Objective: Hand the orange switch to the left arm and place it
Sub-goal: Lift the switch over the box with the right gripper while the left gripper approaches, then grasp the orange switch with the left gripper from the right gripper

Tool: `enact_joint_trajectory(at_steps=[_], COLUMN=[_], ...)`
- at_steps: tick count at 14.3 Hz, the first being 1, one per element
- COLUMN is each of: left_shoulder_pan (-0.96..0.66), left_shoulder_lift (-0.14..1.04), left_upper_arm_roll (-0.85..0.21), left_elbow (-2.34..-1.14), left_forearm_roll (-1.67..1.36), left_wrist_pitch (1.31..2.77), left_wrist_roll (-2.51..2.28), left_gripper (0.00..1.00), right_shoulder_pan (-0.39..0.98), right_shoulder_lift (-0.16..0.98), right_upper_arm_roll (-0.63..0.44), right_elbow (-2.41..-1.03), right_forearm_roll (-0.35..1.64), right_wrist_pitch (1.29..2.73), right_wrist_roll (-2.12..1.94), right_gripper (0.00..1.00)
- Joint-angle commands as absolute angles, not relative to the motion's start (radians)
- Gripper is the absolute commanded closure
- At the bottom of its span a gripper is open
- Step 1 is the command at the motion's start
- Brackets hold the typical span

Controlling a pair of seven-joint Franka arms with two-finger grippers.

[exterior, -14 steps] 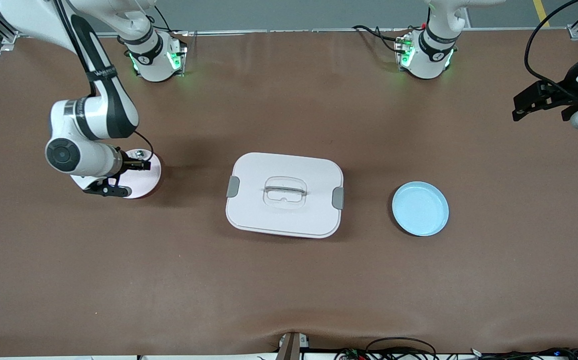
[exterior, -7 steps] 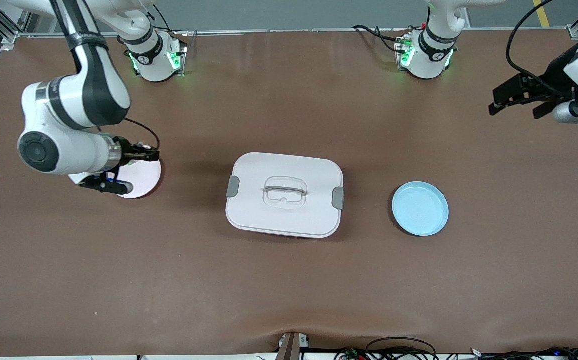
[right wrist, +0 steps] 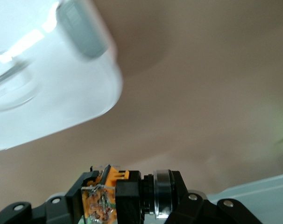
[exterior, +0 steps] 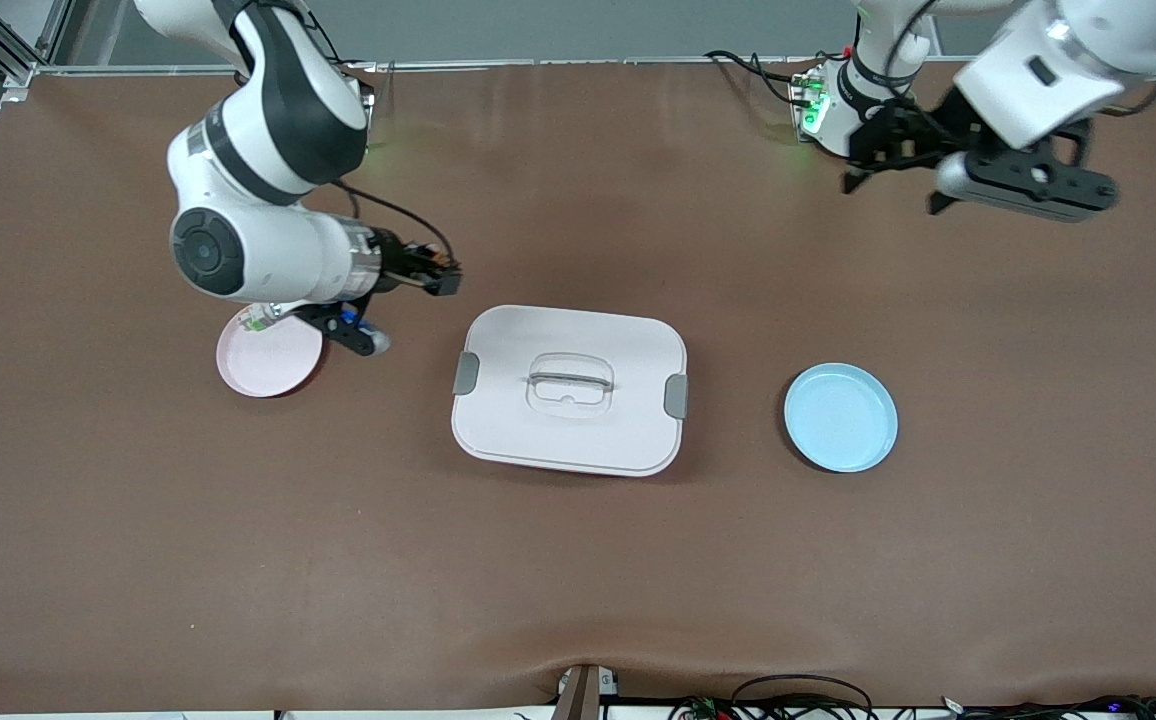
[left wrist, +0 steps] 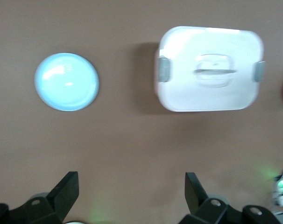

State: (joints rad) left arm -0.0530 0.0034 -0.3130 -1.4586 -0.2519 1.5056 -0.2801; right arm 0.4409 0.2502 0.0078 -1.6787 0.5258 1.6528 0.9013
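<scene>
The orange switch point(exterior: 435, 272), a small black block with an orange face, is clamped in my right gripper point(exterior: 444, 281), up over the table between the pink plate point(exterior: 268, 362) and the white box point(exterior: 570, 390). In the right wrist view the switch point(right wrist: 109, 196) sits between the jaws, with the box point(right wrist: 43, 84) close by. My left gripper point(exterior: 893, 195) is open and empty, in the air over the table near the left arm's base. In the left wrist view its fingers point(left wrist: 69, 186) stand wide apart, the box point(left wrist: 209, 68) well off.
A blue plate point(exterior: 840, 417) lies beside the box toward the left arm's end and shows in the left wrist view point(left wrist: 67, 81). A small white-and-green piece point(exterior: 258, 320) rests on the pink plate's rim. Cables trail at the table's nearest edge.
My right gripper has lifted off the pink plate with the switch and moved toward the box. My left gripper has swung in from the table's end toward the middle.
</scene>
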Motion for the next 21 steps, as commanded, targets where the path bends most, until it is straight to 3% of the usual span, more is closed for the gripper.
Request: enact_joint_trajectory(at_steps=[1,4,9,14,18,21], left_shoulder_pan=[-0.044,-0.04,-0.044,-0.044,-0.044,-0.044], left_shoulder_lift=[-0.006,-0.021,-0.173,-0.143,-0.134,-0.088], left_upper_arm_roll=[-0.405,-0.471,-0.518,-0.59,-0.611,-0.612], left_elbow=[-1.511,-1.6,-1.942,-2.017,-2.052,-2.06], left_forearm_roll=[-0.285,-0.308,-0.503,-0.531,-0.595,-0.595], left_wrist_pitch=[1.607,1.728,2.112,2.27,2.353,2.42], left_wrist_roll=[-0.383,-0.411,-0.41,-0.41,-0.41,-0.41], left_gripper=[0.0,0.0,0.0,0.0,0.0,0.1], right_shoulder_pan=[0.469,0.52,0.566,0.633,0.646,0.647], right_shoulder_lift=[0.305,0.321,0.383,0.397,0.411,0.413], right_upper_arm_roll=[-0.003,-0.003,-0.003,-0.003,-0.003,-0.003], right_elbow=[-1.606,-1.595,-1.522,-1.522,-1.52,-1.52], right_forearm_roll=[0.662,0.783,0.931,1.012,1.012,1.012], right_wrist_pitch=[1.705,1.836,1.956,2.129,2.146,2.146], right_wrist_roll=[1.017,1.113,1.221,1.278,1.282,1.281], right_gripper=[0.79,0.79,0.78,0.78,0.78,0.78])
